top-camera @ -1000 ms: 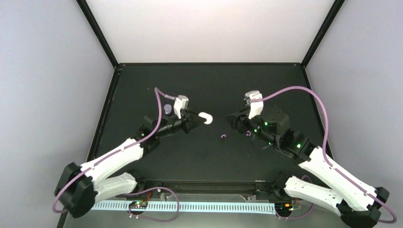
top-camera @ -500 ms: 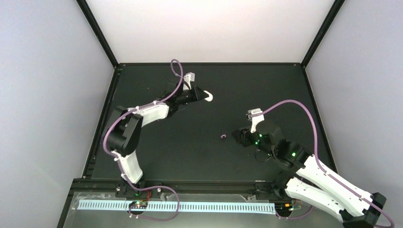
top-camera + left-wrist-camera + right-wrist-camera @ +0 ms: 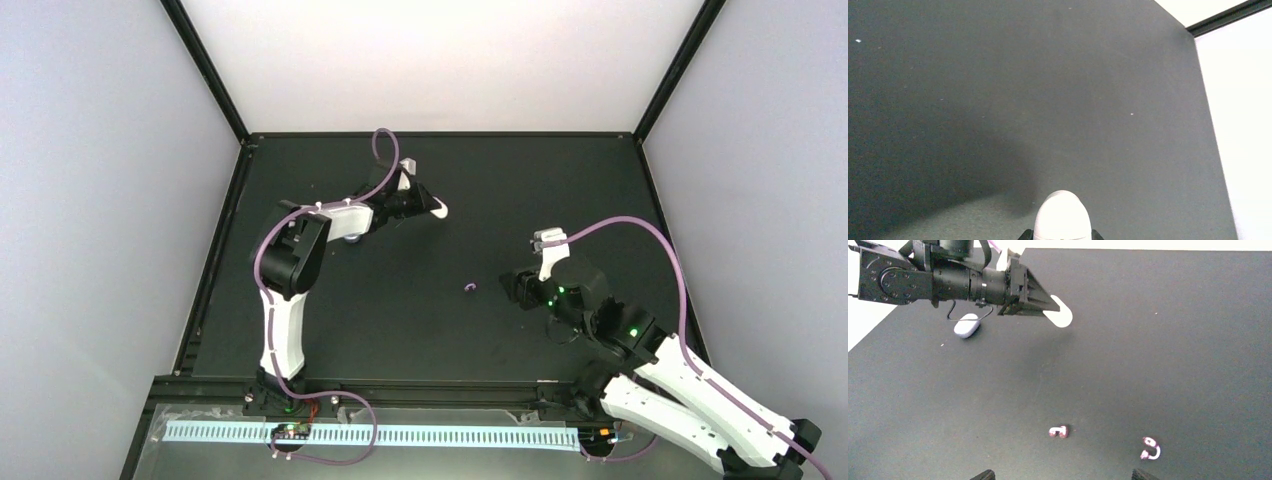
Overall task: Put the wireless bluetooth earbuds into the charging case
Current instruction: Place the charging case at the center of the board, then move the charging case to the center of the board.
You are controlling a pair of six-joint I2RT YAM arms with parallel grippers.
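My left gripper (image 3: 427,204) reaches out over the far side of the table and is shut on a white oval charging case (image 3: 439,209), held above the black table; the case fills the bottom of the left wrist view (image 3: 1062,217). The right wrist view shows this gripper (image 3: 1047,307) and case (image 3: 1062,316) too. Two purple earbuds lie on the table in front of my open, empty right gripper (image 3: 1063,475): one in the middle (image 3: 1058,431), one to the right (image 3: 1150,448). The top view shows only one bud (image 3: 470,288), left of the right gripper (image 3: 514,285). The white earbuds are out of view.
A second small oval case, pale lavender, lies on the table under the left arm (image 3: 967,326), also visible from the top (image 3: 352,238). The black table (image 3: 560,190) has raised black edges and white walls around it.
My left arm has swung up and back toward the far side, carrying the white case. My right gripper has drawn back toward the near right and now hides one purple bud from the top view.
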